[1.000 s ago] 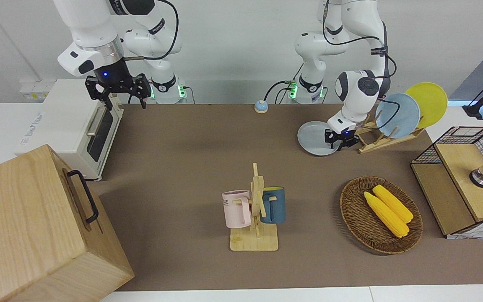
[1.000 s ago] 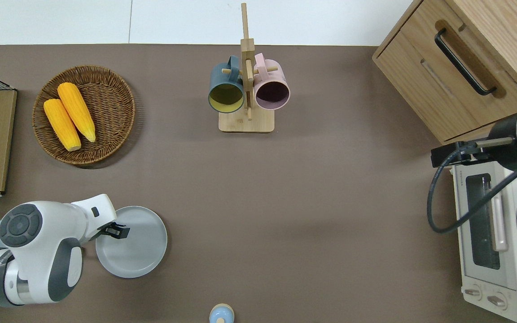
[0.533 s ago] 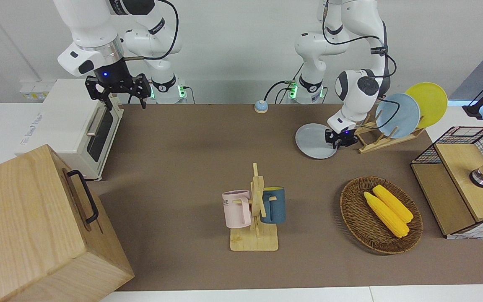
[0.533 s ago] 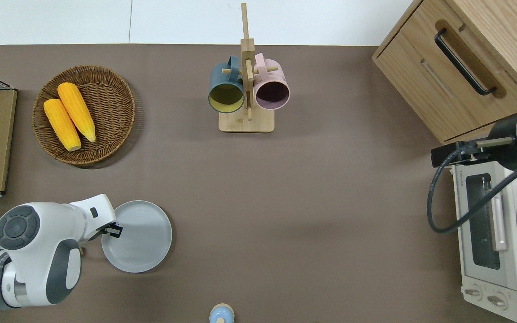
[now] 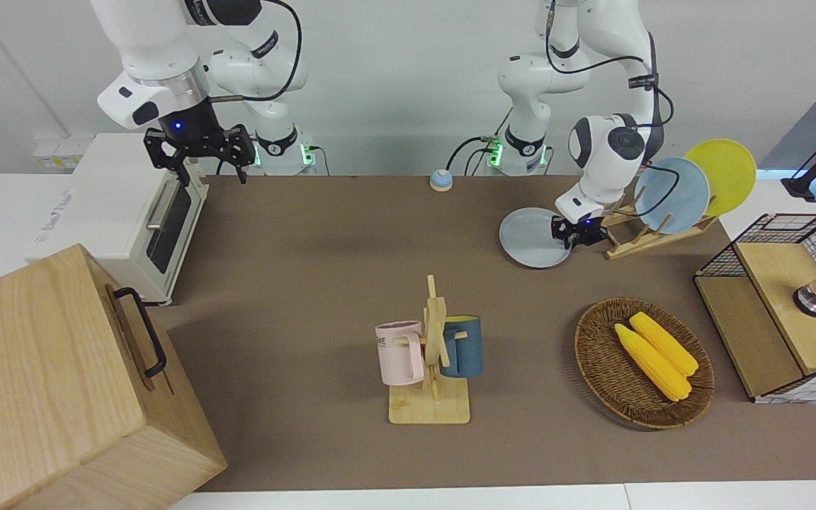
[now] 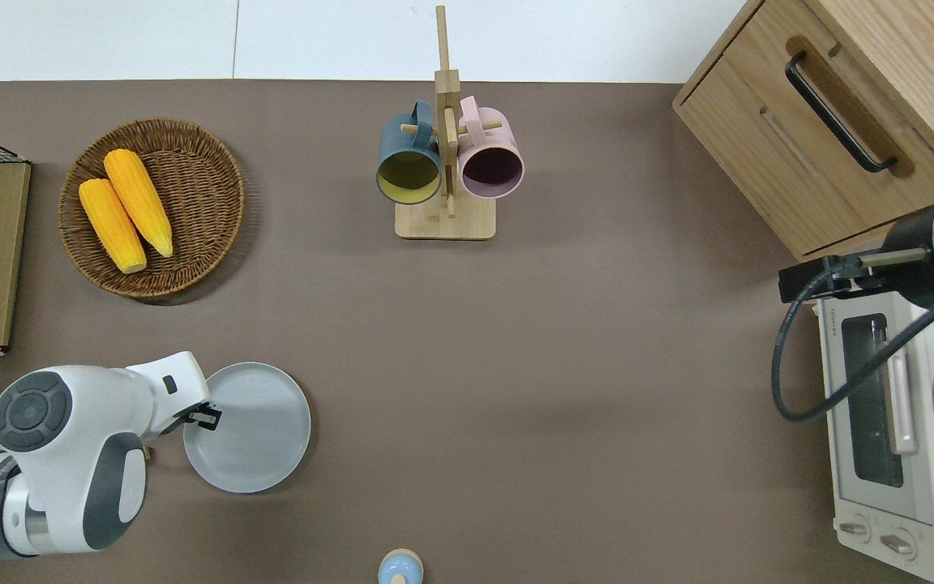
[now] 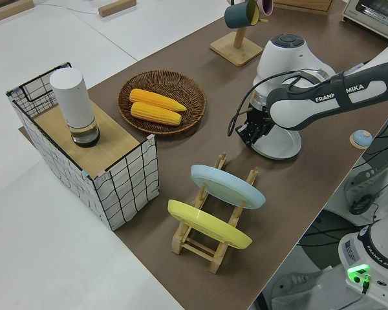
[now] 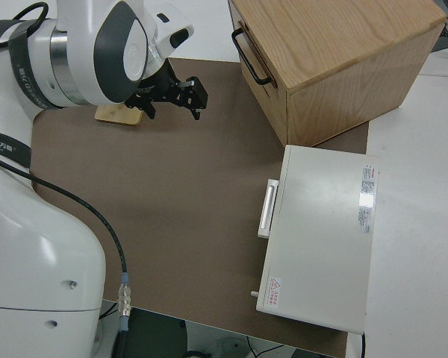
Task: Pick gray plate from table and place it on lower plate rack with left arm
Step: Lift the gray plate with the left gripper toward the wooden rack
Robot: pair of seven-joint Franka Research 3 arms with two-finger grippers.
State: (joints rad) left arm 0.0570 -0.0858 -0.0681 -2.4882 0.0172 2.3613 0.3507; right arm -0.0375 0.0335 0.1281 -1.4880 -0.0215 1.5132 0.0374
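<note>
The gray plate [image 6: 252,430] is gripped at its rim by my left gripper [image 6: 206,416], which is shut on it. The plate lies on the table [image 6: 516,365], beside the lower plate rack [image 5: 652,239]. It also shows in the front view [image 5: 530,239] and the left side view [image 7: 278,147], with the gripper at its rim [image 5: 569,236] [image 7: 253,129]. The rack [image 7: 210,242] holds a light blue plate [image 5: 671,195] and a yellow plate [image 5: 723,173]. The right arm is parked, its gripper [image 5: 199,152] open.
A wicker basket [image 6: 220,211] with two corn cobs lies farther from the robots than the plate. A mug tree [image 6: 444,162] stands mid-table. A wire-sided box [image 5: 780,297], a small blue bell [image 5: 440,179], a toaster oven [image 6: 889,438] and a wooden cabinet [image 6: 832,105] line the ends.
The left gripper has closed on the gray plate and shifted it a little toward the right arm's end. Over the last half second it has hardly moved.
</note>
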